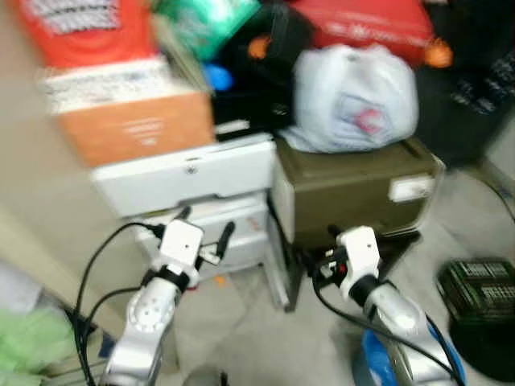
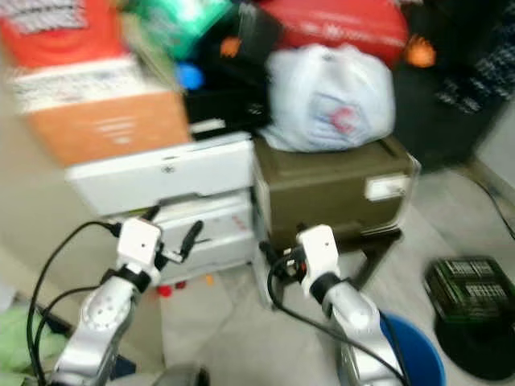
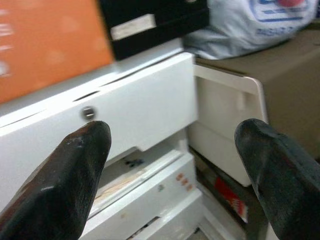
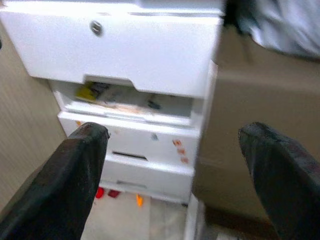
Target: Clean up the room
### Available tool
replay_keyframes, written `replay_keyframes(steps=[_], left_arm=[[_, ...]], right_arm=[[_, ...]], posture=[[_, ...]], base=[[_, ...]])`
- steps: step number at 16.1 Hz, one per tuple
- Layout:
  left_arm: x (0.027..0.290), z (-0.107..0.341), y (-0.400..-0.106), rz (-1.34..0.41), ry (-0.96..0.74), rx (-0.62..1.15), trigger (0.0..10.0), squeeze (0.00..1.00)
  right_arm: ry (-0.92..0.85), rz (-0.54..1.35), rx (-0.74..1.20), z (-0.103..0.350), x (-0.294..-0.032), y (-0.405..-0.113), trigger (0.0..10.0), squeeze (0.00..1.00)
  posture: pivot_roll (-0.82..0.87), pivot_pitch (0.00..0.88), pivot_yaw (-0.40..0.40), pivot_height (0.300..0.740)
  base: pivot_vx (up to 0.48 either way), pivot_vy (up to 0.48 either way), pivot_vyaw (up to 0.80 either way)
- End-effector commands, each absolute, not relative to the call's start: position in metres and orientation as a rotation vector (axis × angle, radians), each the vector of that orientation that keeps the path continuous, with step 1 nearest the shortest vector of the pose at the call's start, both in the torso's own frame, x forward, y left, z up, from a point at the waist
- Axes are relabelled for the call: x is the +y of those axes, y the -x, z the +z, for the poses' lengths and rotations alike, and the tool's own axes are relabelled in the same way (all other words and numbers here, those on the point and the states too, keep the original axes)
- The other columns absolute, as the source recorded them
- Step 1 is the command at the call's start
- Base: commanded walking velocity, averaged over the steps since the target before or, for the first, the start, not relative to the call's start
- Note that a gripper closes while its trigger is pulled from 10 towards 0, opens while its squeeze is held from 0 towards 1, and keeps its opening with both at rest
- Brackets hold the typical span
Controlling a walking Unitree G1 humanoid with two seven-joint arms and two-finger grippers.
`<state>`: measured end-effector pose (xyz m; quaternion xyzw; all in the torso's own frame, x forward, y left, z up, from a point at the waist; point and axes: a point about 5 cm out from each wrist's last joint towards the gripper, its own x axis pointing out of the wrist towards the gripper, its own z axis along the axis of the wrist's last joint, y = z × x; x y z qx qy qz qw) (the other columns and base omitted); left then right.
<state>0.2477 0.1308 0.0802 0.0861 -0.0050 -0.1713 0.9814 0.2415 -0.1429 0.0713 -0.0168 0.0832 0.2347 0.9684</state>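
Before white drawers [image 1: 201, 201], left pincer [image 1: 205, 232] and right pincer [image 4: 175, 165] both apart, empty. Judgement: square up, steady blurred view, then push drawers closed evenly.

Drawer unit [image 1: 193, 189] set left of, just beside, cabinet [image 1: 354, 193]. Box [image 1: 133, 121] stacked on unit; bag [image 1: 354, 96] rested on cabinet. Crate [image 1: 476, 289] placed on floor at right.
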Motion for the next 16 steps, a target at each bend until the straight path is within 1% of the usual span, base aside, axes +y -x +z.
replay_keyframes(steps=[1,4,12,16], left_arm=[[0.1383,0.0845,-0.2496,-0.320,-0.200,-0.018,10.0,0.00],[0.1384,0.0863,-0.2513,-0.320,-0.204,-0.014,10.0,0.00],[0.1357,0.0882,-0.2551,-0.330,-0.212,-0.016,10.0,0.00],[0.1348,0.0874,-0.2557,-0.332,-0.216,-0.010,10.0,0.00]], right_arm=[[0.022,0.492,0.157,0.0750,-0.1363,-0.2446,10.0,0.00],[0.015,0.496,0.152,0.0758,-0.1352,-0.2475,10.0,0.00],[0.009,0.470,0.157,0.0741,-0.1347,-0.2505,10.0,0.00],[0.015,0.471,0.155,0.0743,-0.1341,-0.2508,10.0,0.00]], posture=[[-0.07,0.000,-0.009,0.740],[-0.06,0.000,-0.007,0.740],[-0.07,0.000,-0.001,0.740],[-0.07,0.000,-0.003,0.740]], base=[[0.000,0.000,0.80],[0.000,0.000,0.80],[0.000,0.000,0.00],[0.000,-0.273,0.00]])
